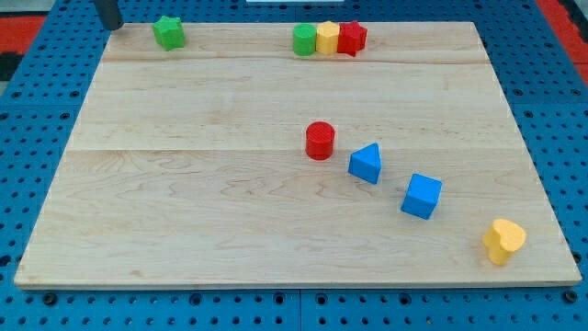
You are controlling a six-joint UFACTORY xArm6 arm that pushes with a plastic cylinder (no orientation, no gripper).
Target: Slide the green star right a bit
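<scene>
Our tip [111, 25] is a plain dark rod with no jaws, so we grip nothing; it sits at the board's far-left corner. Just to its right, apart from it, stands the green star [168, 32]. Farther right along that edge a green block [304, 39], yellow block [327, 38] and red star [352, 38] touch in a row. We read no writing anywhere. Beneath lies a pale wooden board [184, 202] on blue pegboard [276, 313].
</scene>
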